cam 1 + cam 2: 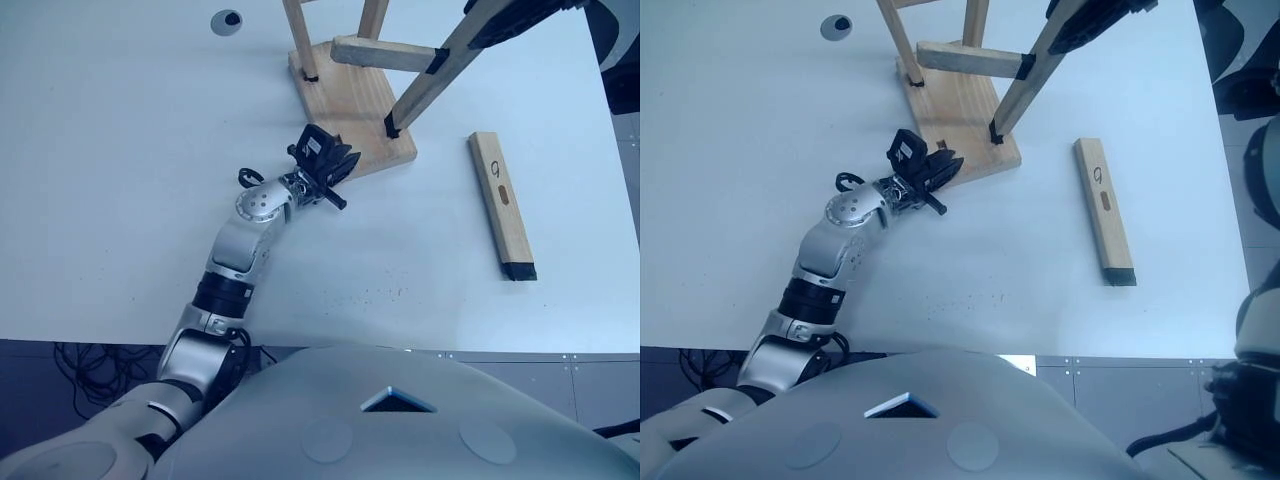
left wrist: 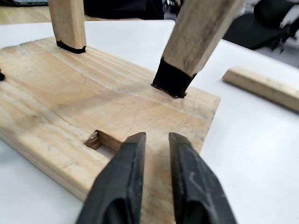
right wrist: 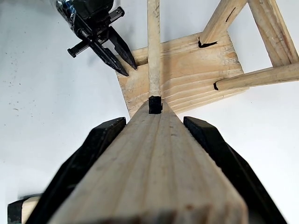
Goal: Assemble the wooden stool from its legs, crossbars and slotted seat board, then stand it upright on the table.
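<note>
The slotted seat board (image 1: 345, 100) lies flat on the white table. Two legs (image 1: 300, 40) stand in its far slots, and a crossbar (image 1: 385, 53) runs between the legs. My right gripper (image 3: 154, 126) is shut on a third, slanted leg (image 1: 430, 85) whose black-taped foot sits in a slot of the board. My left gripper (image 2: 157, 136) hovers over the board's near corner, its fingers a little apart with nothing between them, right beside an empty slot (image 2: 100, 140). A loose leg (image 1: 502, 205) lies flat on the table to the right of the board.
A round cable hole (image 1: 227, 20) is set in the table at the far left. The table's front edge (image 1: 400, 350) runs close to my body, and its right edge (image 1: 620, 120) lies just past the loose leg.
</note>
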